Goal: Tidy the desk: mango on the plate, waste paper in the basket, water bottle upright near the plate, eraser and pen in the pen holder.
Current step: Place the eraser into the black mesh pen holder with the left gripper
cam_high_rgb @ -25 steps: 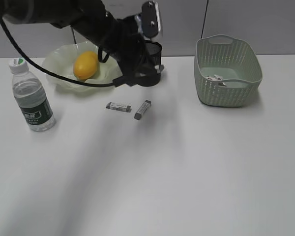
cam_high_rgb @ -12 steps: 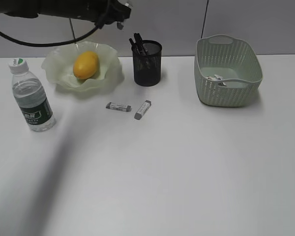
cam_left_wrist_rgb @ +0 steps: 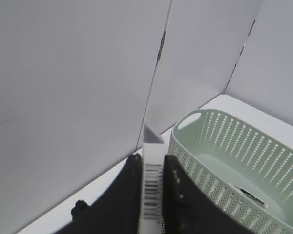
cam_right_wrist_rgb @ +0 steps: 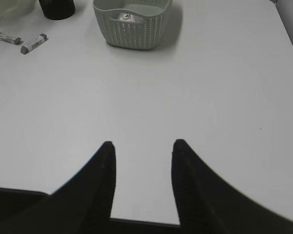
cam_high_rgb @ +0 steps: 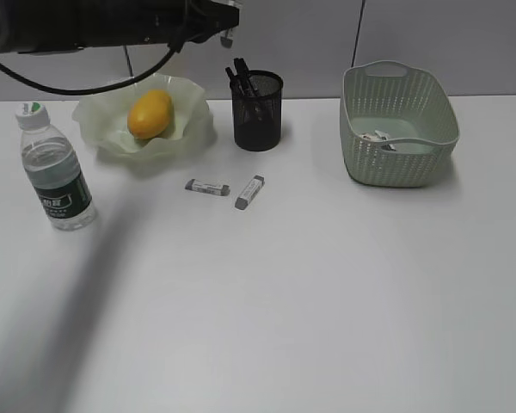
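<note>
Overall, plain white desk (cam_high_rgb: 310,310), grey panelled wall (cam_high_rgb: 430,43)

The mango (cam_high_rgb: 150,114) is seen in the plate (cam_high_rgb: 99,129). The water bottle (cam_high_rgb: 55,172) is placed upright. Two erasers (cam_high_rgb: 207,187) (cam_high_rgb: 249,191) are laid near the pen holder (cam_high_rgb: 258,110).

desk (cam_high_rgb: 327,301): matt white, smooth from my feed
basket (cam_high_rgb: 399,125): pale green woven-look plastic
pen holder (cam_high_rgb: 258,112): black metal mesh
plate (cam_high_rgb: 103,120): glossy translucent green
water bottle (cam_high_rgb: 58,172): clear plastic
</note>
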Robot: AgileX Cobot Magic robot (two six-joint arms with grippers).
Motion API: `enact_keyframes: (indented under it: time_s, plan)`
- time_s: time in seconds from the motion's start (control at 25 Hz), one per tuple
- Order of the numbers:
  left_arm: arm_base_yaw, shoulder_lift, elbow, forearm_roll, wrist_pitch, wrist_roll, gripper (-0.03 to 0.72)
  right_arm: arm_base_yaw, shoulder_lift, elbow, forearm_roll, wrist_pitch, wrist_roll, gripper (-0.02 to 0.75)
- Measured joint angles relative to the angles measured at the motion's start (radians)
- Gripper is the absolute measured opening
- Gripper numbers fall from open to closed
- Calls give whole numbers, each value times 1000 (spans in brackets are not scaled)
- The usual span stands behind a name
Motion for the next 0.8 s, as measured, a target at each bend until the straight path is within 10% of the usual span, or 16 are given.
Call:
enact_keyframes:
  time_s: [0.8]
  plan:
    - [-20,133,-84,-9,-56,-40,87,0,0,0,0,-1,0,316]
